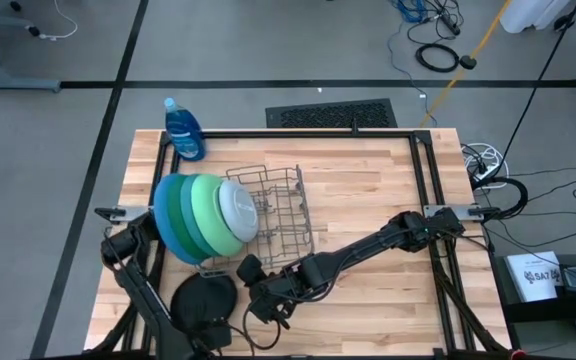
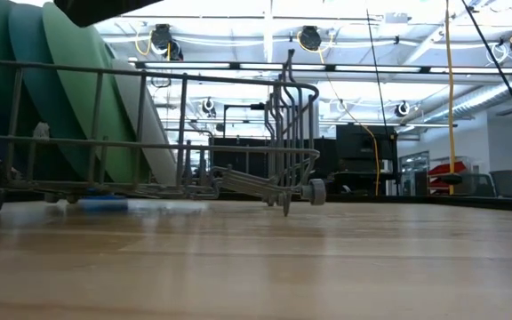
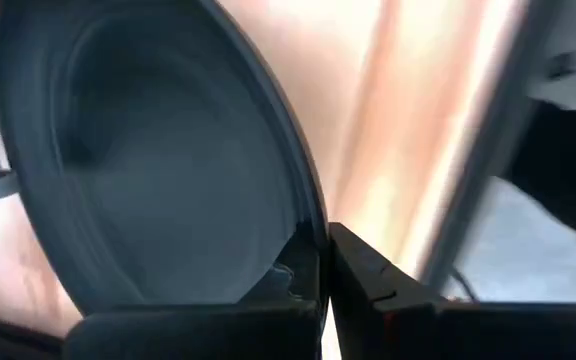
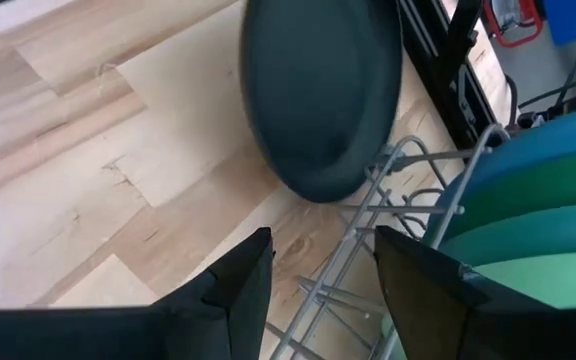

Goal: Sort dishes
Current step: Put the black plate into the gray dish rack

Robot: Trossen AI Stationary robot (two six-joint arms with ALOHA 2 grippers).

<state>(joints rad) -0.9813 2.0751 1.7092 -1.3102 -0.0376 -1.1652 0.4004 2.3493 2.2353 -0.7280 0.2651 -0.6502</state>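
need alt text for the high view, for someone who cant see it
Five dishes stand in a wire rack on a wooden table. The left gripper holds a black plate at the front edge; the right gripper, open, waits beside it.

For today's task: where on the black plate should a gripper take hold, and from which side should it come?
Grip the thin rim. The black plate is shallow and round, so only its edge fits between two fingers. The left gripper already pinches it there, at the table's front edge just clear of the wire rack. The open right gripper faces the plate's far rim beside the rack, probably the side to take it from.
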